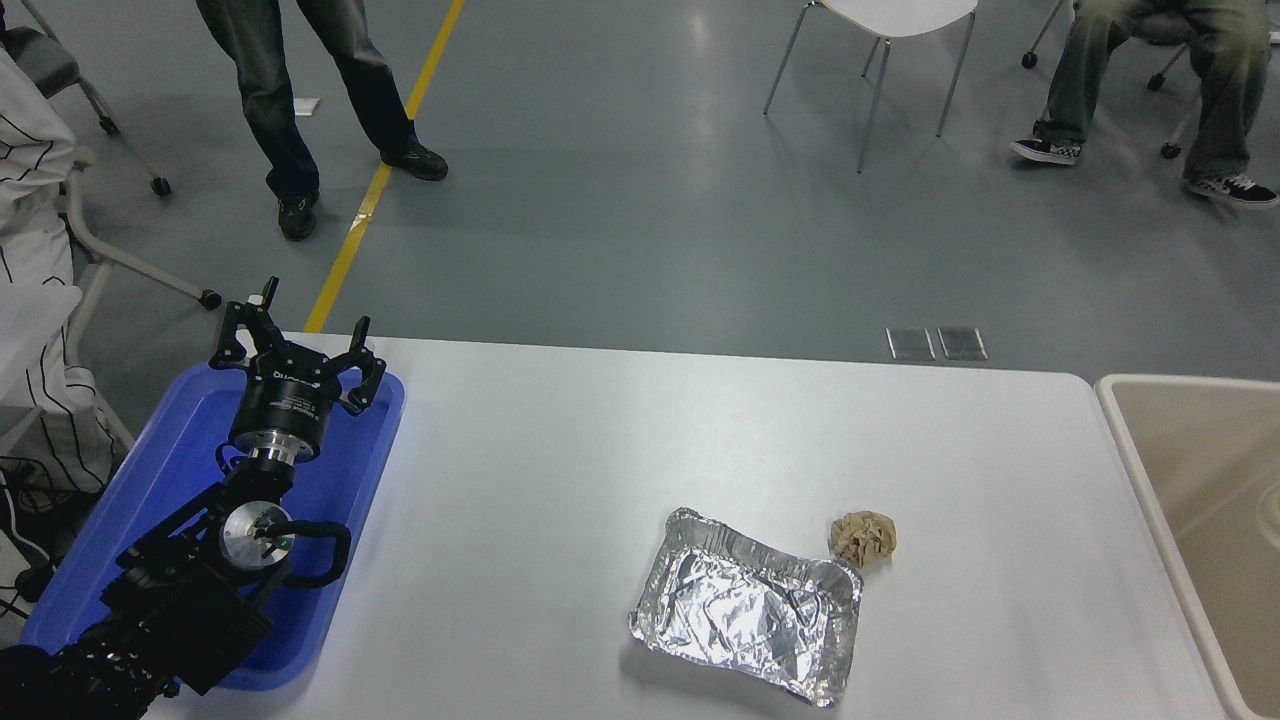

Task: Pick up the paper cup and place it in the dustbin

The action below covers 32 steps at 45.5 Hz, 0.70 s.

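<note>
The dustbin [1150, 500] is a beige bin with a thick pale rim beside the table's right end, cut off by the picture's edge. Inside it, at the far right edge, a faint pale rounded shape [1268, 505] shows; it may be the paper cup, but I cannot tell for sure. No other cup is on the table. My left gripper [300, 338] is parked over the blue tray at the lower left, its fingers spread open and empty. My right arm is out of view.
A crinkled foil tray [745, 618] lies on the white table [600, 450] right of centre, with a crumpled brown paper ball [863, 538] at its far right corner. A blue tray [350, 470] sits under my left arm. People and a chair stand beyond the table.
</note>
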{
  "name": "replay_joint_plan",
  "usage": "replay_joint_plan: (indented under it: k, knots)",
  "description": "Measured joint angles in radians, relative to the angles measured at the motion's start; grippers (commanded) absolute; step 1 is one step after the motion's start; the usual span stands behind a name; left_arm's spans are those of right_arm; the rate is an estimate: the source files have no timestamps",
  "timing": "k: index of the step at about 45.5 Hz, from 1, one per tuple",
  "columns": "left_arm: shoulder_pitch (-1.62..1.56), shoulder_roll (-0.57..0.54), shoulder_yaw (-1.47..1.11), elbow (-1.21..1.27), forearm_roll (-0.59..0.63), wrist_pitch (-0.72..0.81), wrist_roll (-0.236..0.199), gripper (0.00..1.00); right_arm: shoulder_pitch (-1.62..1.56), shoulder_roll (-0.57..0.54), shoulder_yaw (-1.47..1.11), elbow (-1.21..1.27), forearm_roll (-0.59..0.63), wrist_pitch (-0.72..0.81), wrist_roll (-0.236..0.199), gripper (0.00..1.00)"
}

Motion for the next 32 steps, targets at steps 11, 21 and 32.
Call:
replay_joint_plan:
  k: [11,21,32]
  knots:
    - [0.0,0.0,0.0,0.0,0.0,0.0,-0.001,1.0,-0.118,0.097,0.14,-0.152,-0.006,-0.104,-0.003,0.0]
    - [0.0,0.0,0.0,0.0,0.0,0.0,-0.001,1.0,-0.168,0.145,0.187,-0.226,-0.007,-0.156,-0.003,0.03]
    - [0.0,0.0,0.0,0.0,0.0,0.0,-0.001,1.0,-0.185,0.158,0.199,-0.252,-0.009,-0.183,-0.003,0.68]
